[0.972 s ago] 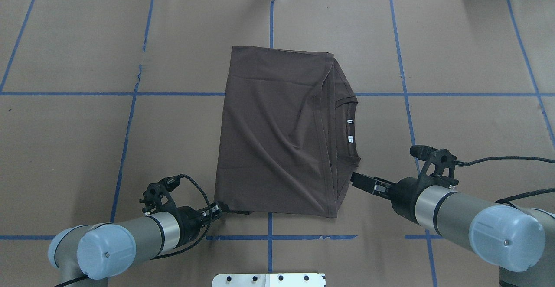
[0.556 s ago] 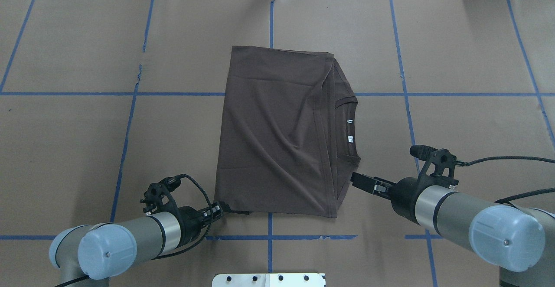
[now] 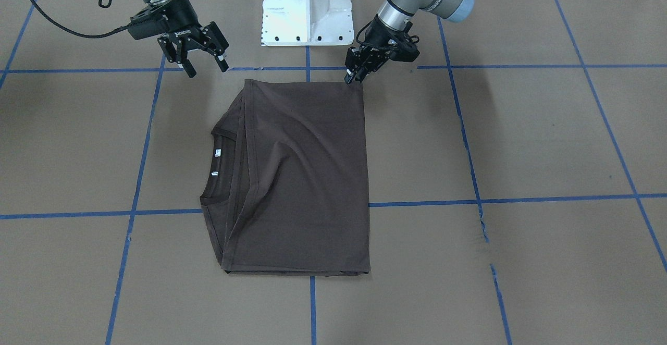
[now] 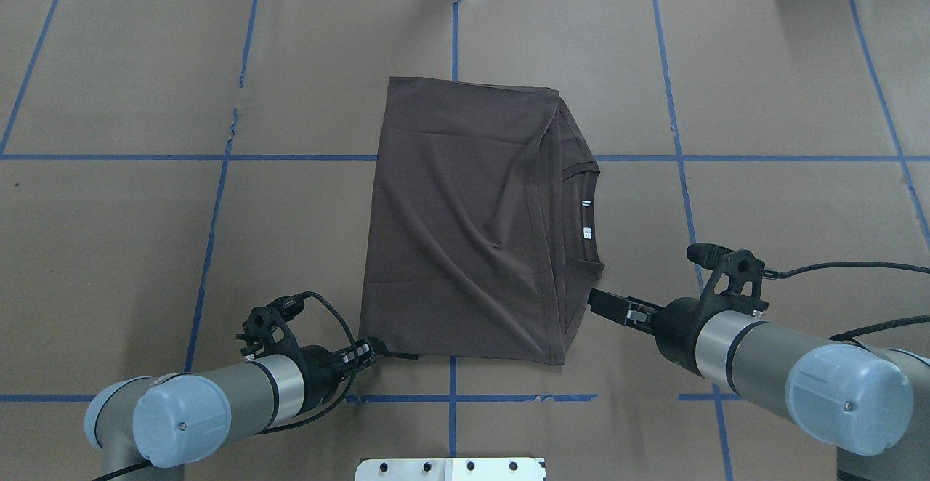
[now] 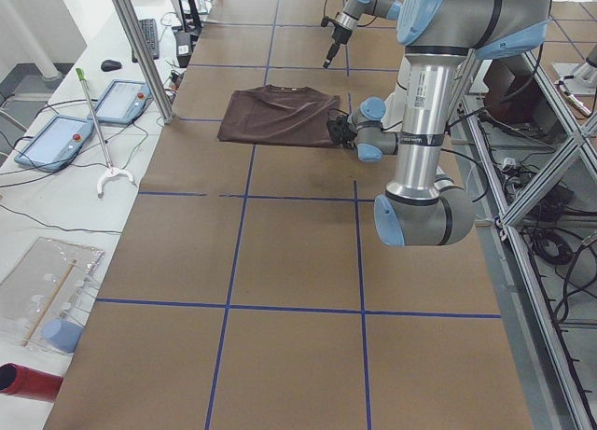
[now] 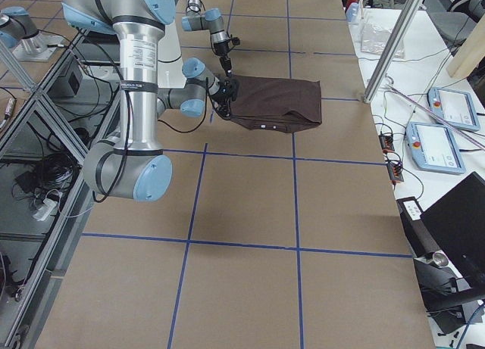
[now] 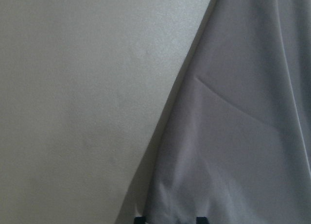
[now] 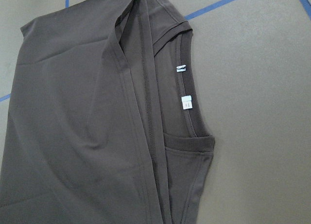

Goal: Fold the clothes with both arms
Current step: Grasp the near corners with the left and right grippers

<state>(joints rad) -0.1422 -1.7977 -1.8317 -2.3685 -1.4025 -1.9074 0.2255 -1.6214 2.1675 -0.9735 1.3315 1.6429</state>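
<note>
Overhead: behind robot, looking forward-down at tabletop (image 4: 145,248). Front: opposite side, steep. Side views: tabletop ends, distant. Wrist cameras: close, looking past fingers (image 3: 188,68). All share T-shirt (image 4: 465,227).

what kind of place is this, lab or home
Most likely a robotics lab, not a home: the robot's left arm and right arm at a T-shirt on a table papered brown and gridded with blue tape, a metal frame beside it, control tablets on the side bench.

Brown paper tabletop (image 4: 785,81) — blue tape grid (image 4: 109,157)
</note>
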